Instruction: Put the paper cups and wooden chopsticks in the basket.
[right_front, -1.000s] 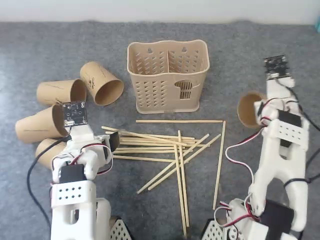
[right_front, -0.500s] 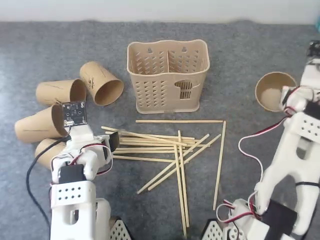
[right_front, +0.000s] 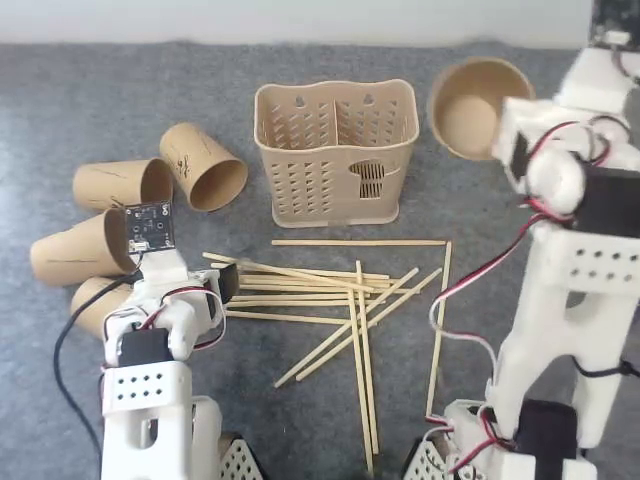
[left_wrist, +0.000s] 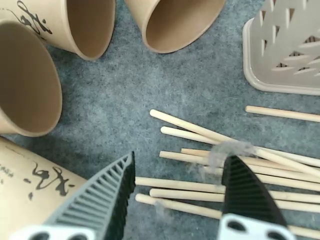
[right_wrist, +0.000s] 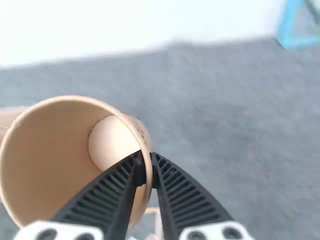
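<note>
Right arm: my right gripper (right_wrist: 147, 167) is clamped on the rim of one paper cup (right_wrist: 70, 160). One finger is inside the wall and one outside, with only the cup wall between the tips. In the high view this cup sits just beside the top right corner of the basket (right_front: 335, 150), apart from it, with its open mouth turned up toward the camera. It appears to be held off the grey carpet (right_front: 100, 100). I cannot tell its height against the basket rim.

Left arm: my left gripper (left_wrist: 180, 167) has its jaws standing wide apart and holds nothing. It hangs in front of the basket and to its left, over the near ends of the chopsticks (right_front: 340, 290). A tuft of grey lint (left_wrist: 227, 150) clings near one fingertip.

Basket: upright on the carpet and divided into two compartments. I see no cup or chopstick in either compartment.

Remaining cups: four paper cups (right_front: 120, 183) lie on their sides on the carpet to the left of the basket. Two lie close together, level with its lower half. The other two lie further forward, next to my left arm, which partly hides the nearest one.

Chopsticks: a loose, crossed pile lies on the carpet in front of the basket. One stick lies parallel to the basket's front base, close to it but apart. Another runs away from the basket at the pile's right edge. Some sticks overlap.
</note>
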